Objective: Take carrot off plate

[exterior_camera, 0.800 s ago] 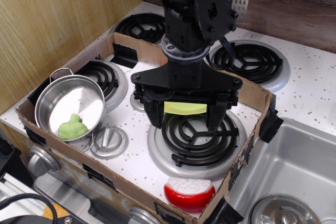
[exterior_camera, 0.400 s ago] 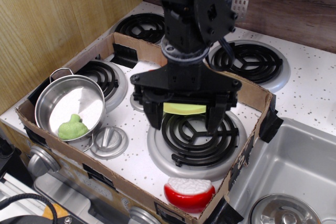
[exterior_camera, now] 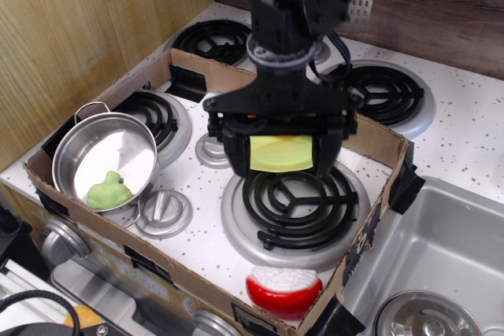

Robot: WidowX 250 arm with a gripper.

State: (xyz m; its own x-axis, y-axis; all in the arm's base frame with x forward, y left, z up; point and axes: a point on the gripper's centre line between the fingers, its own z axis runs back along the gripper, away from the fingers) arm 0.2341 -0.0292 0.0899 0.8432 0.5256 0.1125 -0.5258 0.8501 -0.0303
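My black gripper point(exterior_camera: 281, 156) hangs over the stove inside the cardboard box, its two fingers point(exterior_camera: 236, 156) spread wide apart and pointing down. The lime-green plate point(exterior_camera: 281, 153) shows between the fingers, lying at the far edge of the front right burner point(exterior_camera: 293, 208). The gripper is above the plate and holds nothing. The carrot is hidden behind the gripper body; only a tiny orange-red sliver point(exterior_camera: 250, 116) shows under the gripper's crossbar, and I cannot tell what it is.
A steel pot point(exterior_camera: 102, 159) at the left holds a light green lumpy toy point(exterior_camera: 109, 192). A red-and-white round toy point(exterior_camera: 283, 290) sits at the box's front wall point(exterior_camera: 181, 277). A sink point(exterior_camera: 441, 249) lies to the right. Stove knobs point(exterior_camera: 161, 212) lie between the burners.
The gripper has risen and shifted slightly toward the back. More of the lime-green plate now shows between the open fingers. Nothing else has moved.
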